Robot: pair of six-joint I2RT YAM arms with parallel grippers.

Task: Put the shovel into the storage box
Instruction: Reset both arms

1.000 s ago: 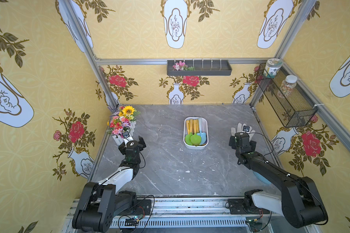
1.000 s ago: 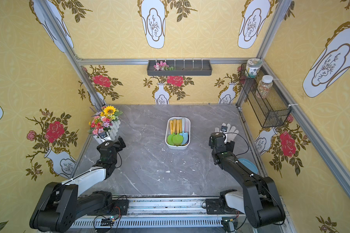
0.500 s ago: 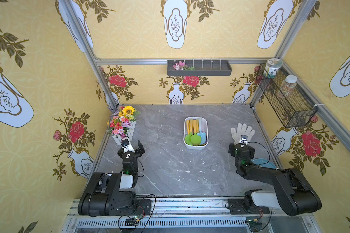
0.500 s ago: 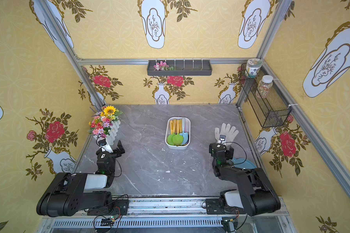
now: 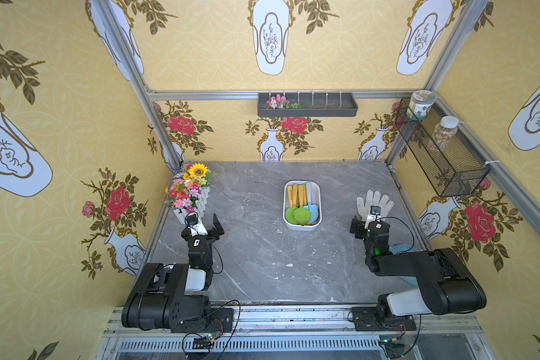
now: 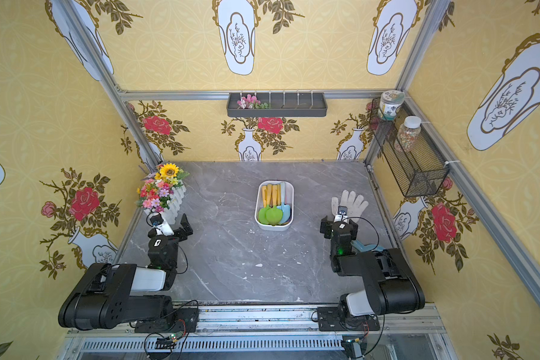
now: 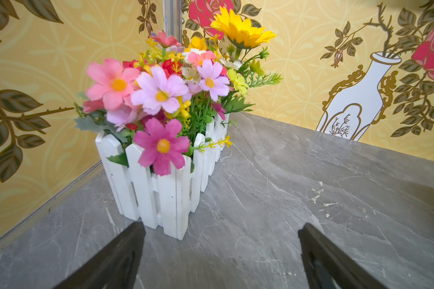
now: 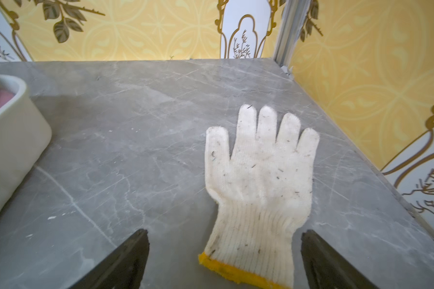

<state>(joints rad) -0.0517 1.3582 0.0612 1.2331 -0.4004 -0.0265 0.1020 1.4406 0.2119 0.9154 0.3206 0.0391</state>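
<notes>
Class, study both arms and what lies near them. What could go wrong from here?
1. The right gripper stands open right at the cuff of the white glove; moving forward could drag or snag it.
2. The left gripper is open close to the flower planter; a sideways swing might tip it.
3. The storage box already looks crowded with shovels; another may ride up over its rim.
</notes>
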